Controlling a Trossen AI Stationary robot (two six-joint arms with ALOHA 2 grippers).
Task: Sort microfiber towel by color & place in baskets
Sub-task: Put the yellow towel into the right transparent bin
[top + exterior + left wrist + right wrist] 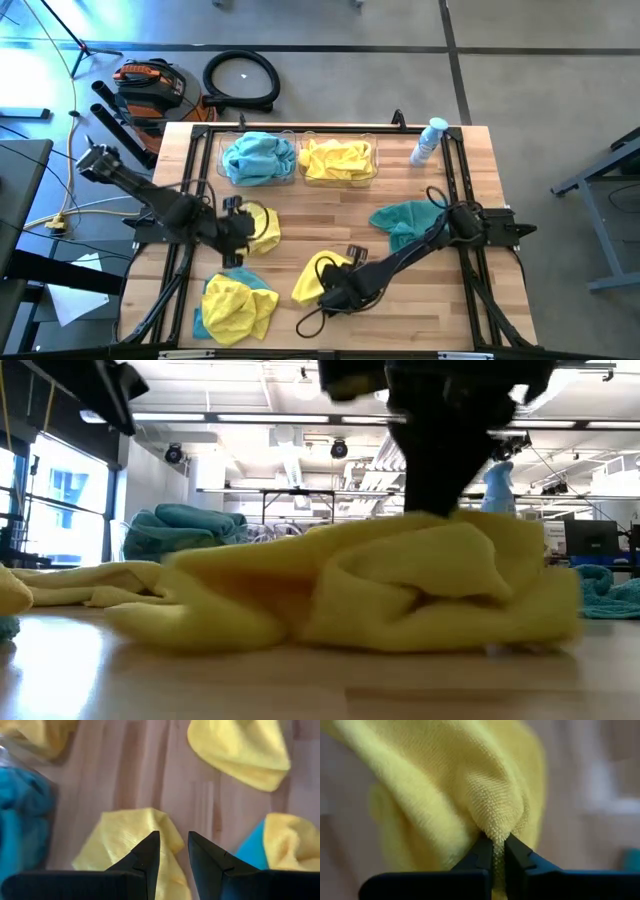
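Observation:
Two clear bins stand at the table's far edge. The left one (258, 158) holds blue towels and the right one (338, 160) holds yellow towels. My right gripper (335, 290) is shut on a yellow towel (312, 272) near the table's near middle; the low view shows that towel (380, 590) bunched on the wood. My left gripper (236, 226) is open well above another yellow towel (135, 832), which lies flat on the table left of centre. It does not touch it. A teal towel (405, 222) lies at the right. My right gripper pinches a raised fold (496, 832) of the yellow towel between its two fingers (481, 851). In the low view it comes down on the towel from above, at the top of the bunch (440, 520). The rest of the towel lies slack on the table.
A pile of yellow and blue towels (238, 305) lies at the near left corner. A clear spray bottle (428, 140) stands at the far right, beside the yellow bin. Bare wood shows between the bins and the loose towels. A vacuum and a hose lie on the floor beyond the table.

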